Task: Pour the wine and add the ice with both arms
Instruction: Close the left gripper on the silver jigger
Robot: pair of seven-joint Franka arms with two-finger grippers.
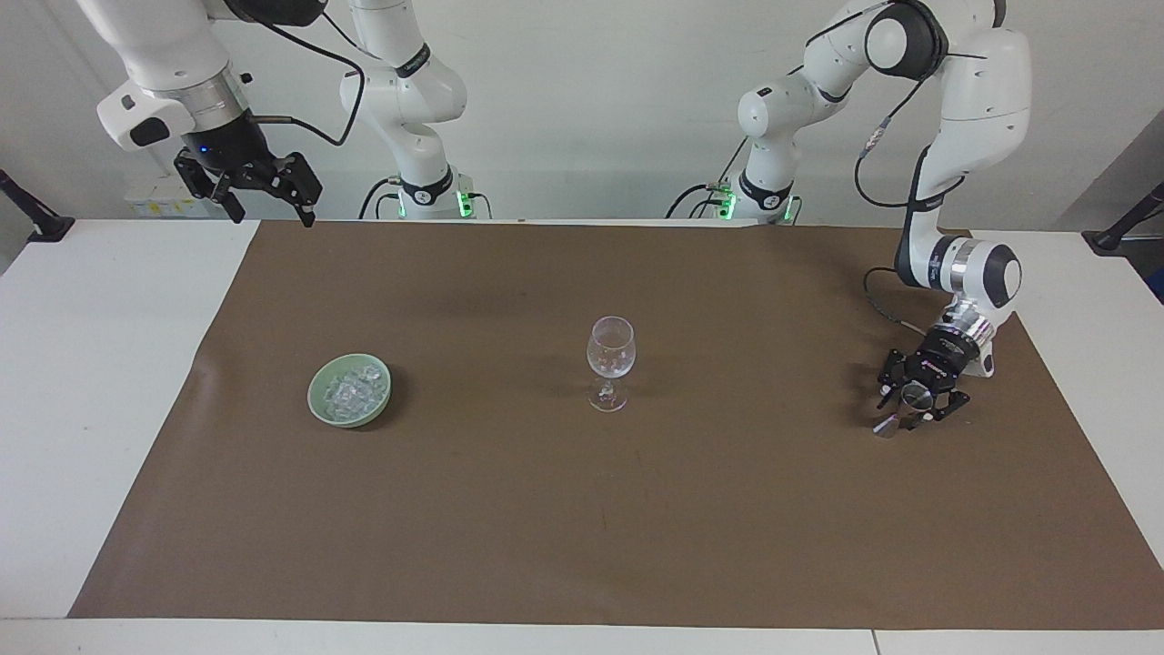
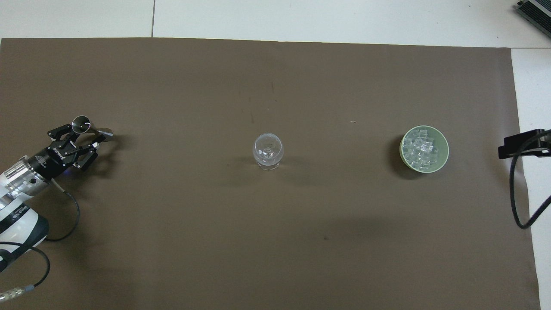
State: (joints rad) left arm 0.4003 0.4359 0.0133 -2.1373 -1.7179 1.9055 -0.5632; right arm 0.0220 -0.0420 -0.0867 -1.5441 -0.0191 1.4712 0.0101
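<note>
An empty clear wine glass (image 1: 610, 362) stands upright at the middle of the brown mat (image 1: 582, 509). The ice (image 1: 353, 389) lies heaped in a pale green bowl (image 1: 320, 405) toward the right arm's end. At the left arm's end stands a small metal jigger (image 1: 893, 420), and my left gripper (image 1: 918, 400) is low on the mat, drawn in around its waist; whether it touches is unclear. My right gripper (image 1: 271, 211) waits open and empty, raised over the mat's corner by the robots. Wine is out of view. From overhead I see the jigger (image 2: 82, 125) at the left gripper (image 2: 84, 140).
The mat covers most of the white table (image 1: 100, 364). A loose black cable (image 1: 880, 305) trails from the left wrist onto the mat. The right arm's cable (image 2: 516, 202) hangs at the table's edge beside the bowl (image 2: 443, 142).
</note>
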